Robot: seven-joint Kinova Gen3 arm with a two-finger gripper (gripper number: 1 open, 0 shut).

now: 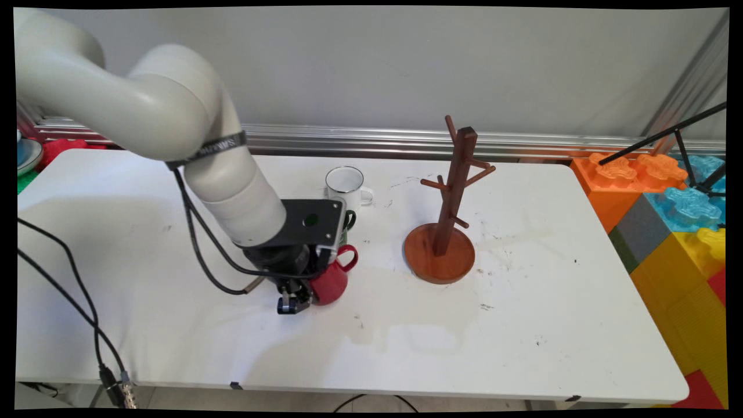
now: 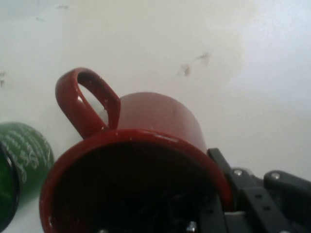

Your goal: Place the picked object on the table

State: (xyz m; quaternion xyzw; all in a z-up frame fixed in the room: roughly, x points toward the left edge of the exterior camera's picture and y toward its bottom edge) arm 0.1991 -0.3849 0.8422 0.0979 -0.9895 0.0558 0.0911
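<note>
The claw (image 1: 295, 302) is down at a red mug (image 1: 331, 281), with a wooden mug tree (image 1: 447, 226) well apart.

White lettering is being shown on the side of a green mug (image 2: 22, 155) in the hand view, but the words are too blurred and curved to be read. In the main view, a dark strap (image 1: 212, 148) wrapped around the white arm (image 1: 174, 110) is carrying light lettering, seen at an angle and too small to be made out. No brand, number or sign is being displayed legibly on the red mug (image 2: 146, 145), the white mug (image 1: 346, 186), the wooden mug tree (image 1: 444, 232) or the table (image 1: 522, 325).
</note>
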